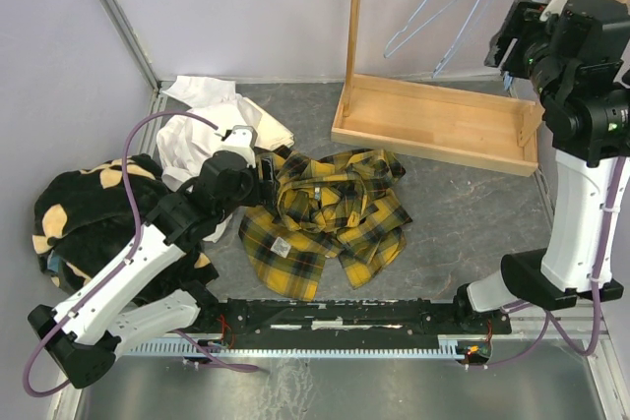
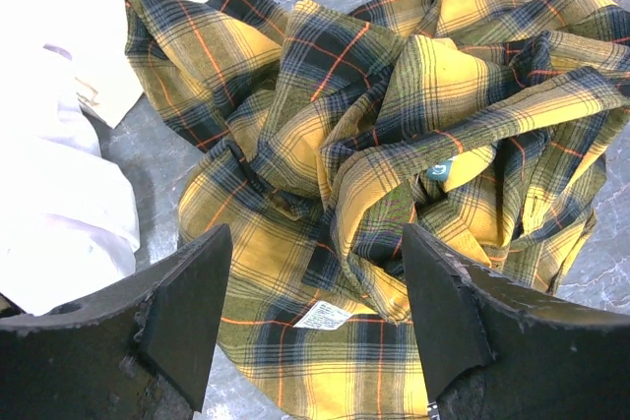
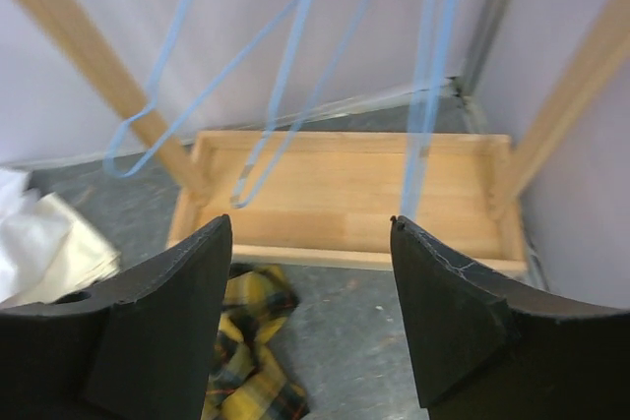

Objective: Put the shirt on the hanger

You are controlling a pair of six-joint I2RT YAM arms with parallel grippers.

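The yellow and black plaid shirt (image 1: 325, 223) lies crumpled on the grey table, its white label (image 2: 323, 315) facing up. My left gripper (image 1: 268, 170) hovers at the shirt's left edge, open and holding nothing; in the left wrist view its jaws (image 2: 315, 238) frame the shirt (image 2: 394, 125) below. A light-blue wire hanger (image 1: 420, 9) hangs from the wooden rack at the back right. My right gripper (image 1: 504, 44) is raised near it, open and empty. In the right wrist view (image 3: 310, 223) it faces the hanger wires (image 3: 425, 95), with a corner of the shirt (image 3: 251, 361) below.
A white garment (image 1: 212, 120) lies behind the left gripper. A black fleece with tan patches (image 1: 79, 213) sits at the far left. The rack's wooden tray (image 1: 433, 120) and upright post (image 1: 354, 27) stand at the back right. A black rail (image 1: 335, 317) runs along the near edge.
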